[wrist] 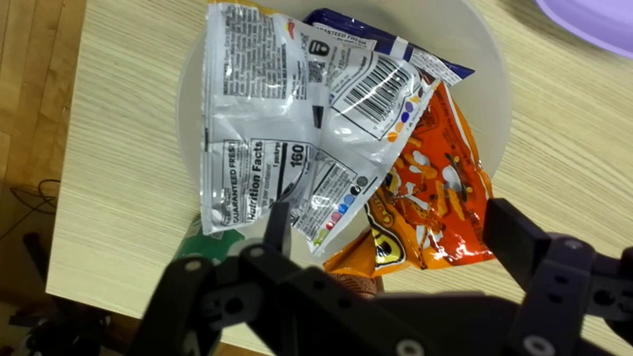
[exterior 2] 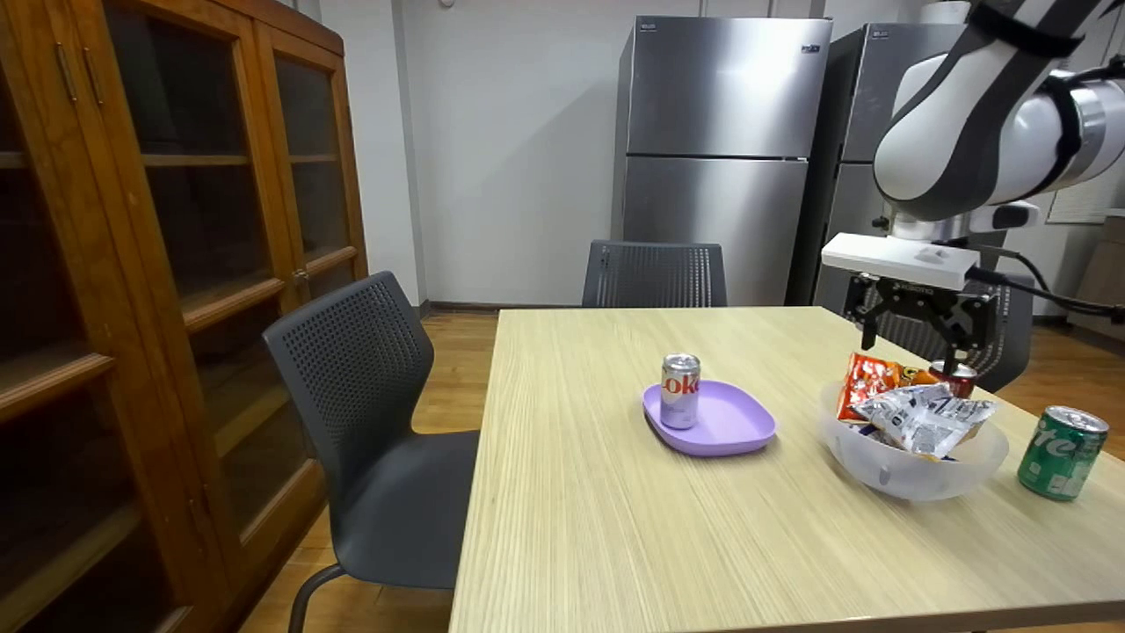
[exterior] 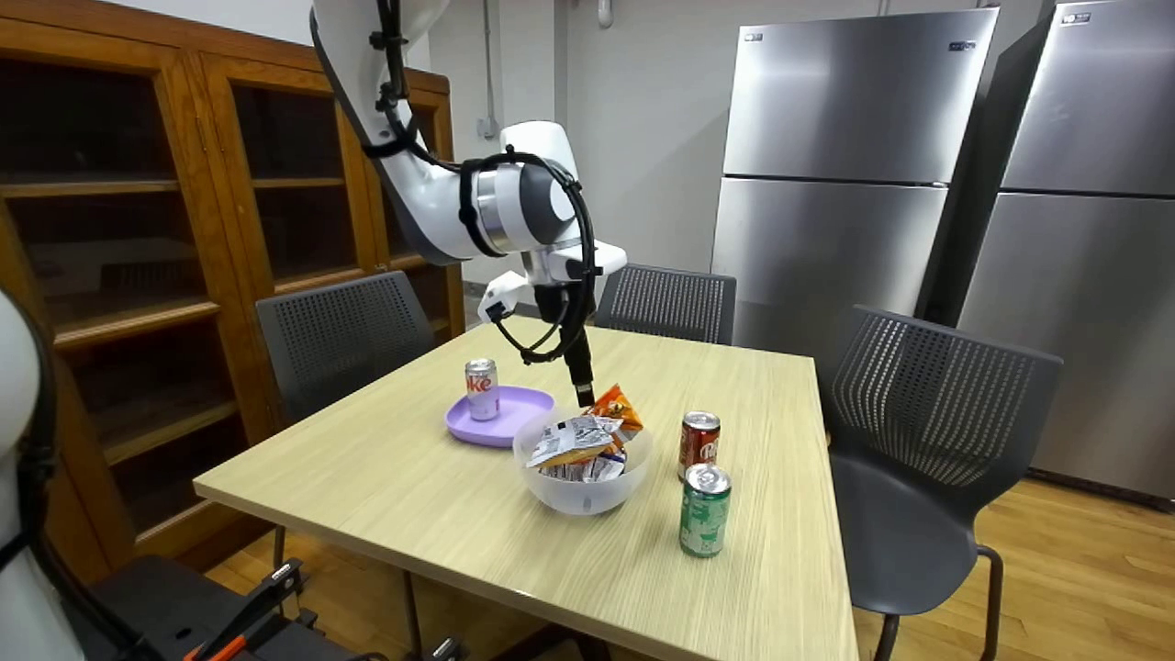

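Observation:
My gripper (exterior 2: 911,350) points down over a frosted bowl (exterior 2: 914,479), its fingers wide apart with nothing gripped. In the bowl are several snack bags: a silver-backed bag (wrist: 267,113), an orange-red bag (wrist: 435,198) and a dark blue bag (wrist: 346,32) partly hidden beneath the silver one. From the wrist, the orange-red bag appears between the fingers. In an exterior view the fingertips hang just above that bag; whether one brushes it I cannot tell. Part of the bowl's contents is covered by the top bags.
Beside the bowl stand a green can (exterior: 705,509) and a dark red can (exterior: 699,445). On its other side, a purple plate (exterior 2: 729,431) bears a silver can (exterior 2: 680,391). Chairs (exterior: 936,459) surround the wooden table (exterior 2: 598,527); a glass-door cabinet (exterior: 138,275) stands behind.

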{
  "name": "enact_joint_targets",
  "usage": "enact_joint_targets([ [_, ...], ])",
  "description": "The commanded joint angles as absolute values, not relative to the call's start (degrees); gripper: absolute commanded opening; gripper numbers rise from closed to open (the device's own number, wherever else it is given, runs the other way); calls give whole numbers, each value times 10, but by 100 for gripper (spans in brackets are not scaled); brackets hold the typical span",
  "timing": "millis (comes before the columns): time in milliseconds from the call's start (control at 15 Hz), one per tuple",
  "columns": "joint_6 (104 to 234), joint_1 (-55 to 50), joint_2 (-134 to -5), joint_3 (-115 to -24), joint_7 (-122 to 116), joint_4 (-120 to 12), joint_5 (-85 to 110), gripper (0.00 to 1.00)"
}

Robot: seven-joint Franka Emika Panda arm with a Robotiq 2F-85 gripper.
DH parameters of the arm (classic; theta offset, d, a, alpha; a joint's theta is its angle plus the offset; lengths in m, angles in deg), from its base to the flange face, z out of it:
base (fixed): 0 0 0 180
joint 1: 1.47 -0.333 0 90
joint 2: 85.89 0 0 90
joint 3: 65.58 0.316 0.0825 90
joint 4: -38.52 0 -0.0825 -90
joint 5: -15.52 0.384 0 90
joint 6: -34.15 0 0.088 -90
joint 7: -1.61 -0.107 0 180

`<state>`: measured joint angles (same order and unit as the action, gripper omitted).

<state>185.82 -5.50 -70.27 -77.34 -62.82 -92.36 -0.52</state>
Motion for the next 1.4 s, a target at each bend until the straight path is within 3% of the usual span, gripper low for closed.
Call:
enact_joint_targets([
  [0, 1848, -42, -704, -770, -603, -900, 15, 100],
  [1333, 1816, 35, -505, -793, -466, -660, 140, 100],
])
